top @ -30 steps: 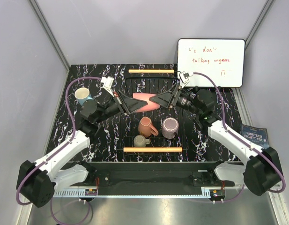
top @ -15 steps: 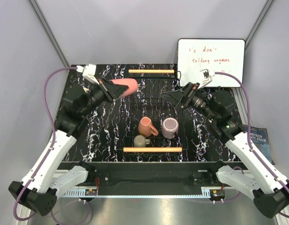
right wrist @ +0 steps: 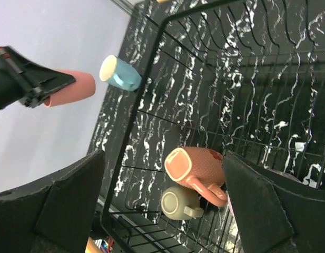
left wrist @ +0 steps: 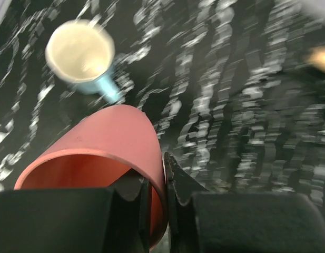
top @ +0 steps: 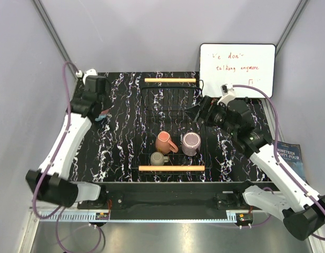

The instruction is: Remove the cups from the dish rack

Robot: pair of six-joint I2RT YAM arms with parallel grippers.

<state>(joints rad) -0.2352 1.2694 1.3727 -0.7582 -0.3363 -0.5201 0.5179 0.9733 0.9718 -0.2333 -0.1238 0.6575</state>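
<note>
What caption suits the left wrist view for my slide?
Left tool pinching the pink cup's rim over the marbled table, the light blue cup resting beyond.

Your black, white-veined counter (top: pixel 120 153) carries a red-lettered white whiteboard (top: pixel 237 69) far right; a dark-blue paperback (top: pixel 286 153) lies beside its right edge.

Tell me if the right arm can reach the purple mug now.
Probably yes. The right gripper hangs open and empty over the rack's far right, and the purple mug stands upside down just nearer, nothing above it. The orange mug sits on its left, off that path.
</note>
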